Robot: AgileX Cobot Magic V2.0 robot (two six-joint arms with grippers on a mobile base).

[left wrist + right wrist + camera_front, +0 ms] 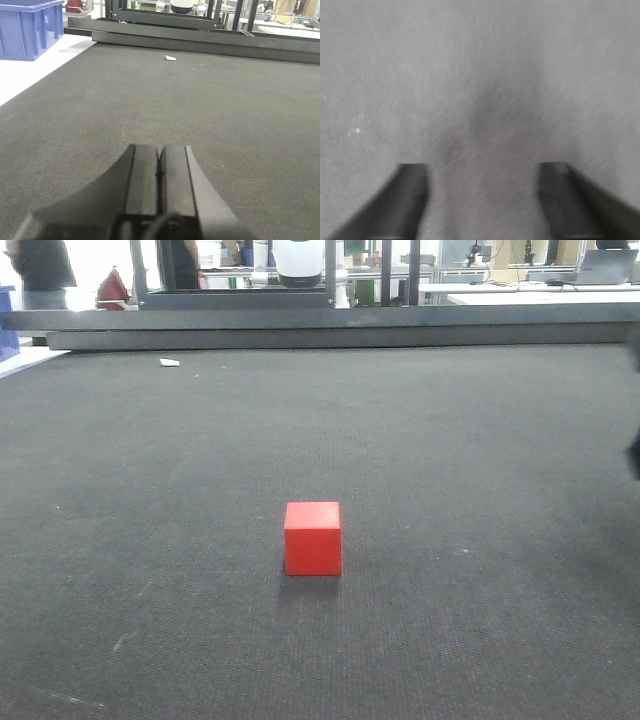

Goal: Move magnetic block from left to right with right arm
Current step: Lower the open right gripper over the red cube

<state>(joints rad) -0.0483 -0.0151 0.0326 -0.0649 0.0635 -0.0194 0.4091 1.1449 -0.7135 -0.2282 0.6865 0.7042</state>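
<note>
Plain red magnetic block [312, 538] on dark grey mat [480, 490]; blue bin [30, 30].

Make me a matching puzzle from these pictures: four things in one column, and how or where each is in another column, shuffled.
Things
1. magnetic block
2. left fingers
3. right fingers
4. blue crate

States
A. spread apart, nothing between them
B. pressed together
C. on the white surface beside the dark mat
D. alone on the dark mat, untouched

Pairs: 1-D, 2-B, 3-A, 4-C.
</note>
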